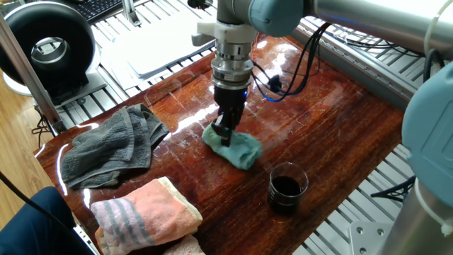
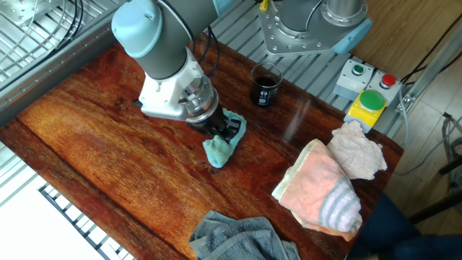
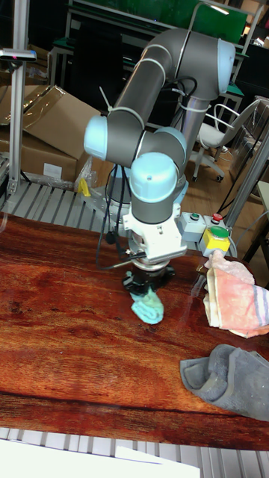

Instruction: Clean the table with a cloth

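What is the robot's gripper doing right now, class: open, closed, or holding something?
Gripper: jaws closed on the small teal-green terry cloth, pressing it against the glossy reddish-brown wooden table.

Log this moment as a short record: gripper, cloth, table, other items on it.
gripper: pointing down, pressed onto the cloth; jaws closed on it
cloth: teal, bunched, on the table under the gripper
table: glossy reddish-brown wood
glass: dark liquid inside, upright, near the cloth, apart from it
grey towel: crumpled at one end of the table
pink towel: folded, striped, beside the grey towel
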{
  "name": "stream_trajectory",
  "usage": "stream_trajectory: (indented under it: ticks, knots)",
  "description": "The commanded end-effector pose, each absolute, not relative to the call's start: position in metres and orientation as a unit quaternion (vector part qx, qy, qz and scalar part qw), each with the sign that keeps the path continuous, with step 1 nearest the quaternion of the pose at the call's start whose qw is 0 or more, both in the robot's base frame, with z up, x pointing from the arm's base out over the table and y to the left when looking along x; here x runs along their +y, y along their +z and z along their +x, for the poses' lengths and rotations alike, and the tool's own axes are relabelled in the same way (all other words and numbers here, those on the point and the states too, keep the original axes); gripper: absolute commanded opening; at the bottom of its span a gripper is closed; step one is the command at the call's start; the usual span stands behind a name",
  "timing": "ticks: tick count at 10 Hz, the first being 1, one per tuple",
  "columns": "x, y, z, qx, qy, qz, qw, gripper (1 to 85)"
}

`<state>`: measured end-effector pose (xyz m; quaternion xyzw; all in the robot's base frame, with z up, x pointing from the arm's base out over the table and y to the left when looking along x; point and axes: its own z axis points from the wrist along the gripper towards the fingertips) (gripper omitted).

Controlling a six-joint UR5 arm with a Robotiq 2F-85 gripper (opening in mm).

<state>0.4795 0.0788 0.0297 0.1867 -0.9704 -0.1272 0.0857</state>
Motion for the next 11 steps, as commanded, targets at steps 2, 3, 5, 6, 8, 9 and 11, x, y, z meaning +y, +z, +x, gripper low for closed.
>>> stream_trajectory:
  ticks: [2,3,5,6,8,9,11]
  knots:
    - [0.011,0.033,0.504,-0.958,-0.058,0.270,0.074,1.3]
    - [-0.003,0.035,0.507,-0.954,-0.048,0.286,0.074,1.3]
    - [-0.029,0.037,0.515,-0.946,-0.026,0.316,0.069,1.3]
    - [-0.059,0.036,0.530,-0.934,0.014,0.351,0.058,1.3]
    - [-0.102,0.034,0.553,-0.913,0.069,0.400,0.037,1.3]
    - [-0.110,0.033,0.556,-0.909,0.082,0.407,0.034,1.3]
    - [-0.121,0.034,0.563,-0.898,0.104,0.426,0.028,1.3]
